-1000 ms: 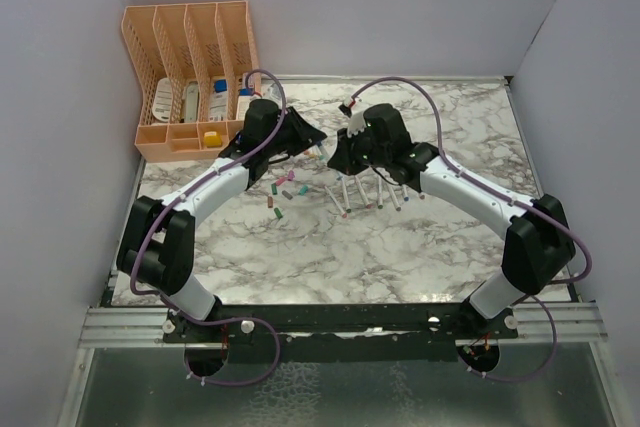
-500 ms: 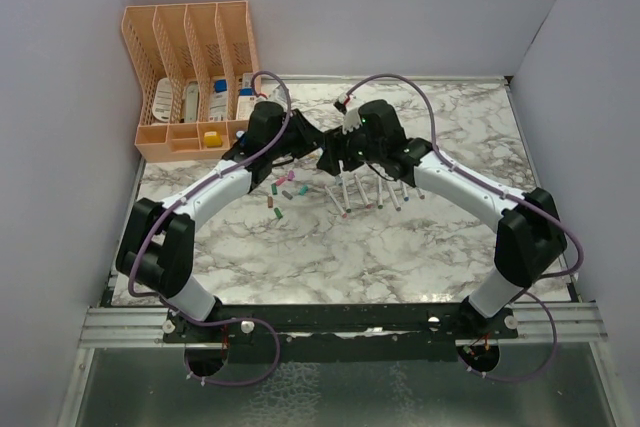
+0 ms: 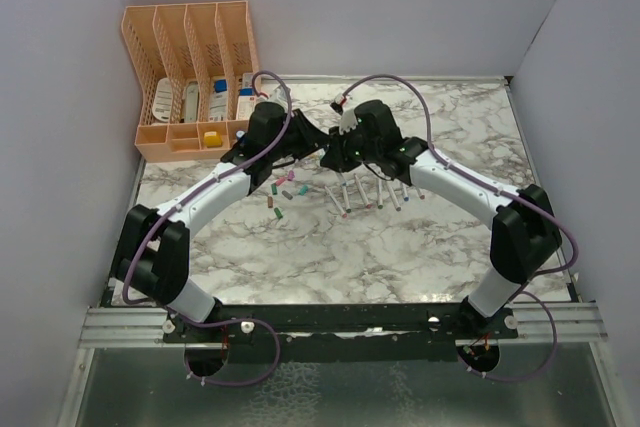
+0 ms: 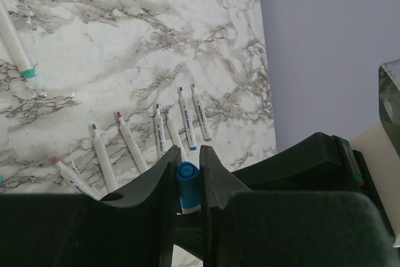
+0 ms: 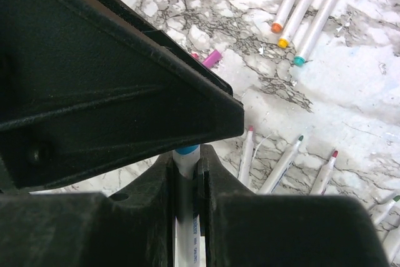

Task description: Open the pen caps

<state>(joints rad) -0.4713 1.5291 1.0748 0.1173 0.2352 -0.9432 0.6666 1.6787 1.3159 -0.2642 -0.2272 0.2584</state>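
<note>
The left gripper (image 4: 187, 164) is clenched on a blue pen cap (image 4: 188, 187); the right gripper (image 5: 185, 166) grips the white pen barrel (image 5: 185, 226), above the marble table (image 3: 400, 247)

Bright, even light; near foreground blurred.

My left gripper (image 3: 303, 144) and right gripper (image 3: 335, 154) meet above the far middle of the table (image 3: 420, 257). Between them sits one pen (image 5: 186, 229), its cap (image 4: 188, 186) clamped in my left fingers and its barrel in my right. Just before my left gripper lie the loose pen caps (image 3: 283, 192). Right of them, before my right gripper, the uncapped pens (image 3: 375, 192) lie side by side in a row. The organizer (image 3: 190, 67) stands at the far left corner.
</note>
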